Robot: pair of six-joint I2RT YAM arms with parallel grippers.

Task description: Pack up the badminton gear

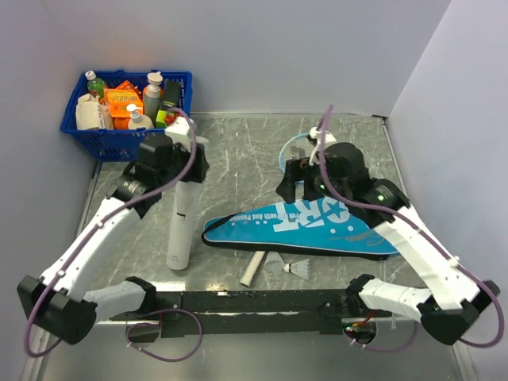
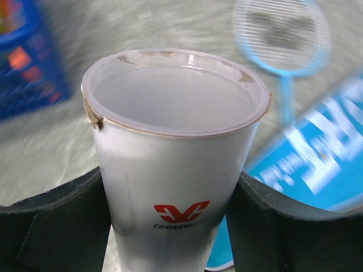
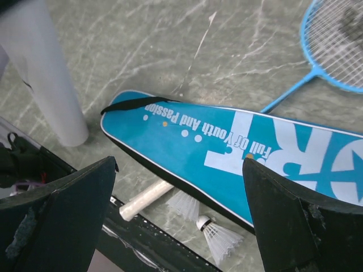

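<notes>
Top external, for the poses: shows the left arm [image 1: 87, 238] climbing from its base at the near left corner, folding at the elbow and running forward and to the right, ending with the left gripper [image 1: 185, 163] at the upper end of the long white tube [image 1: 180, 234]. Finds that tube upright on the marbled table [image 1: 238, 159], foot close to the near edge, just left of the teal cover [image 1: 305, 226] and apart from it. Left wrist view confirms the hold: puts the black fingers [image 2: 51, 226] hard against either side of the tube wall below its open, slightly frayed rim (red logo facing the lens), so clasped, not loose. Shows the right arm [image 1: 421, 246] mirrored on the other side, rising from the near right corner and bending back toward the middle, with the right gripper [image 1: 305, 178] hanging over the far edge of the cover, beside the head of the light-blue racket [image 1: 295, 149]. Right wrist view gives both fingers [image 3: 62, 221] spread wide with nothing between them and nothing touched. Places the cover flat beneath that gripper, lettered side up, laid across the racket so that the strung head pokes out on the far side and the white handle on the near side. Sets the two shuttlecocks [image 3: 218, 235] on the table just beside the handle, close together at the cover's near edge. Puts the blue basket [image 1: 127, 111] of bottles and boxes at the far left corner, near the left gripper and well apart from the right one.
</notes>
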